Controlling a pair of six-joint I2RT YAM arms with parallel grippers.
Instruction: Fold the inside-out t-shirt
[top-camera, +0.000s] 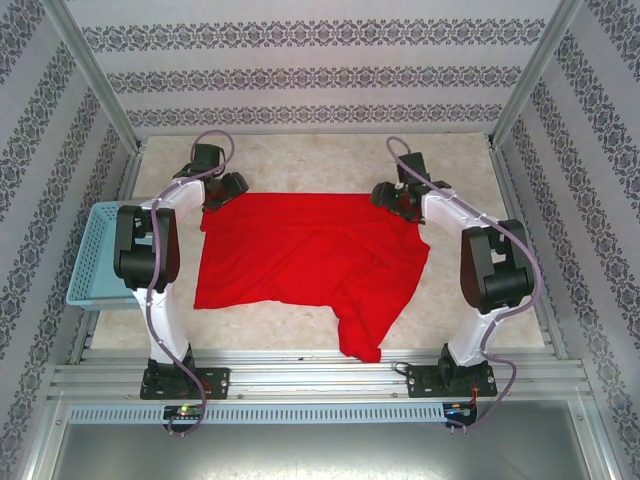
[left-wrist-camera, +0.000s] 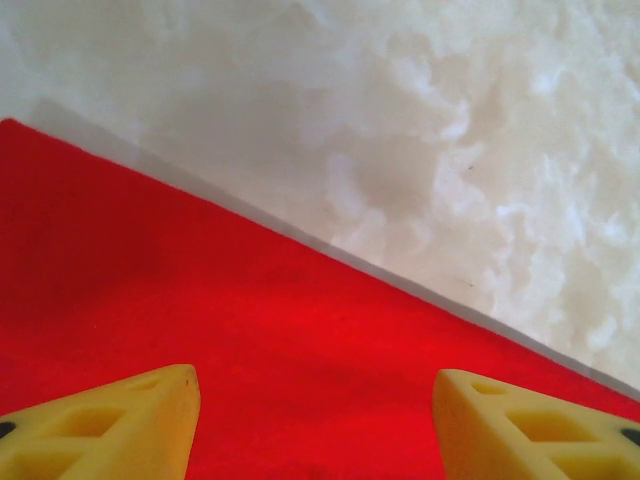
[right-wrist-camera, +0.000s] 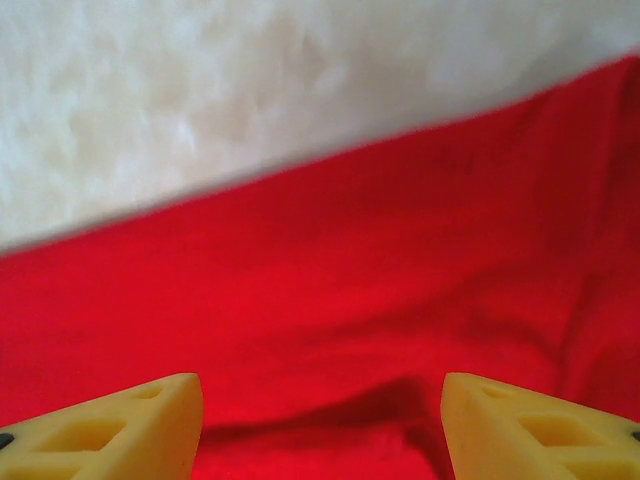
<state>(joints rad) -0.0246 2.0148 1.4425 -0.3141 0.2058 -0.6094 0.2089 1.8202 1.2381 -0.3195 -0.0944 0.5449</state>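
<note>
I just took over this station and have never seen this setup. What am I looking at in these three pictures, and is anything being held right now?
Two robot arms are bolted at the near edge of a table. The overhead picture looks down from behind them. The other two pictures come from a camera on each wrist; the yellow wedges are that arm's own fingers. A red t-shirt lies spread on the table, one flap reaching toward the near edge. A blue basket sits at the left. The left gripper and right gripper are at the shirt's far edge, jaws open, holding nothing.
</note>
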